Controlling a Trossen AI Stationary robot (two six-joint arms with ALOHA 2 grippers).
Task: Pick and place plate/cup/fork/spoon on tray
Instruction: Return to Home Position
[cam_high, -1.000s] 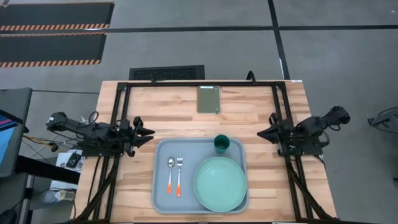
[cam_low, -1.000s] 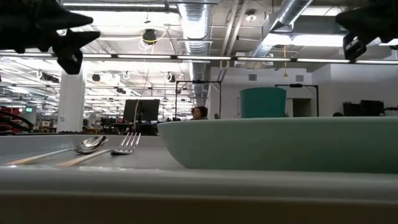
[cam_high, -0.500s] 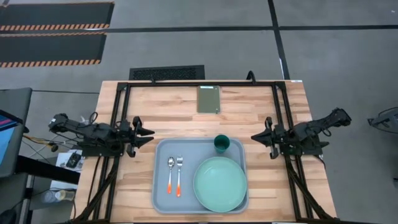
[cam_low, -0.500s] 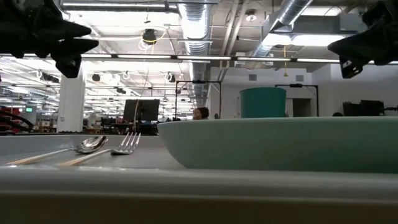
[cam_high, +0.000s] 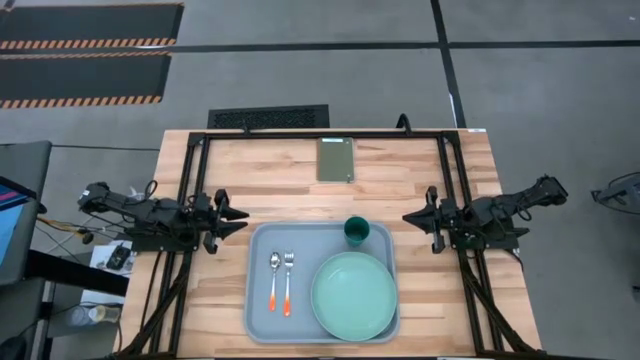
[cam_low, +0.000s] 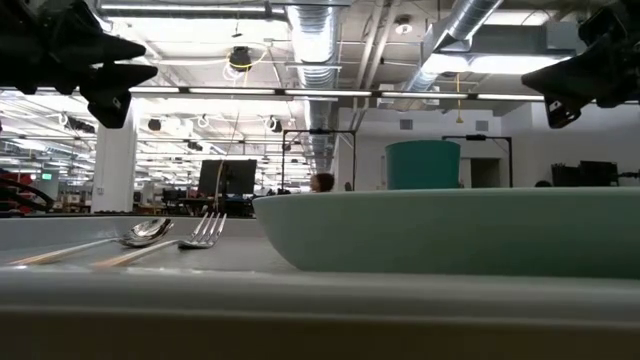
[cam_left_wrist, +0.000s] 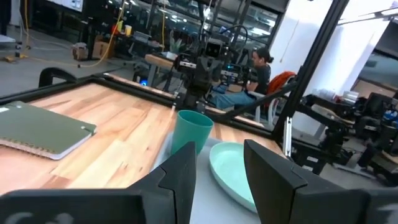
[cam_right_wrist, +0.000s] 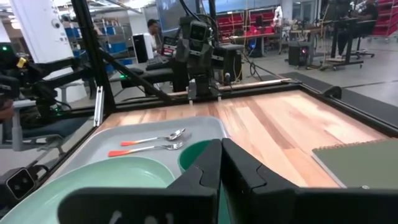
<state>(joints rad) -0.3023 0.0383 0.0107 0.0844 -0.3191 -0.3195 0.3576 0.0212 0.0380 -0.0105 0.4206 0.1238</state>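
Note:
The pale grey-blue tray (cam_high: 262, 310) lies on the table's near middle. On it rest the mint-green plate (cam_high: 354, 296), the dark teal cup (cam_high: 357, 232) standing upright at its far right corner, and the spoon (cam_high: 273, 279) and fork (cam_high: 288, 281) side by side with orange handles toward the near edge. My left gripper (cam_high: 240, 221) hovers open and empty left of the tray, above the table. My right gripper (cam_high: 408, 218) hovers shut and empty right of the cup. The right wrist view shows the cup (cam_right_wrist: 194, 158), spoon (cam_right_wrist: 152, 138) and fork (cam_right_wrist: 146, 149).
An olive-green notebook-like slab (cam_high: 336, 159) lies at the table's far middle. A black metal frame (cam_high: 320, 134) runs around the far and side edges. Bare wood lies on both sides of the tray. People sit in the room beyond the table.
My right gripper has gone down, and a little toward the table's left edge, nearer the cup. My left gripper has kept nearly still.

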